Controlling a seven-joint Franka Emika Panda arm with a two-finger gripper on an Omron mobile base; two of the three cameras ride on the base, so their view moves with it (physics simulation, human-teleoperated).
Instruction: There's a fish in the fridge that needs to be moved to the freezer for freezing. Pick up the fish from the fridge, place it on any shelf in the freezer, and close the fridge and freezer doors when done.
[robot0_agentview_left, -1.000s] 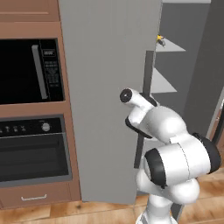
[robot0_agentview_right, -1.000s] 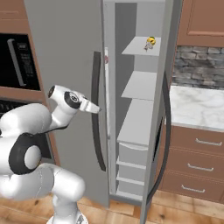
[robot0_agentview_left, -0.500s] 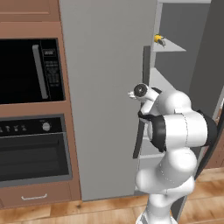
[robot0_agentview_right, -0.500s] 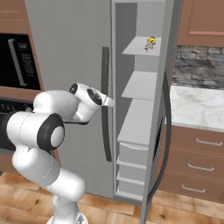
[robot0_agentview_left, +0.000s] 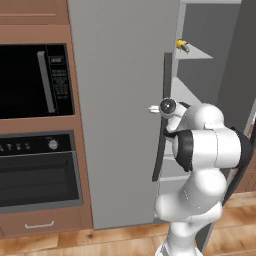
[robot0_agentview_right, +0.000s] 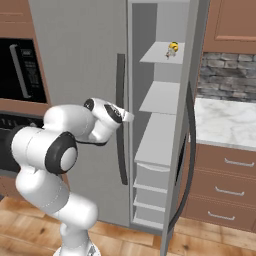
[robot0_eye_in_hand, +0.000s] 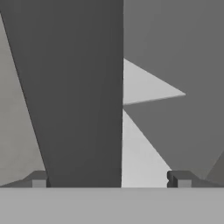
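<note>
The tiny dark grey-olive fish with a yellow patch lies on the top solid grey shelf of the narrow freezer compartment, at about one o'clock in the right base view; two bare shelves and grey drawers sit below it. The freezer door stands open, while the wider flat grey fridge door is shut. The gripper holds its dark fingertips wide apart, empty, the long dark bar handle between them. At nine o'clock are a black microwave and oven; a marble counter lies at three
</note>
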